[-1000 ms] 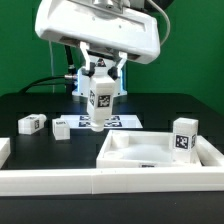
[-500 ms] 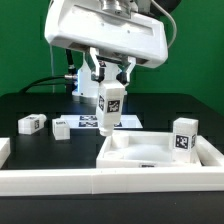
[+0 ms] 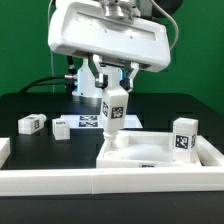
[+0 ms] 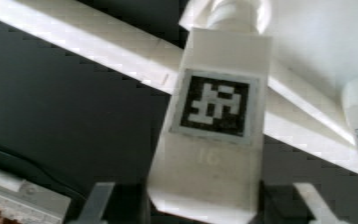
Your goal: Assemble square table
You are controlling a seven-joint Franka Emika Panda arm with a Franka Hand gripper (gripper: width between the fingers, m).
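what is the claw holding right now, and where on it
A white tagged table leg, pinched between the claw fingers at its top end. Its lower end hangs at a corner of the square tabletop.

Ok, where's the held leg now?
The leg hangs tilted in the pincer at the exterior view's centre, lower end at the square tabletop's edge on that view's left, right of two loose legs.

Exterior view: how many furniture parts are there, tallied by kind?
Legs: 4 (held leg, two lying legs, upright leg)
Tabletop slab: 1
Total: 5
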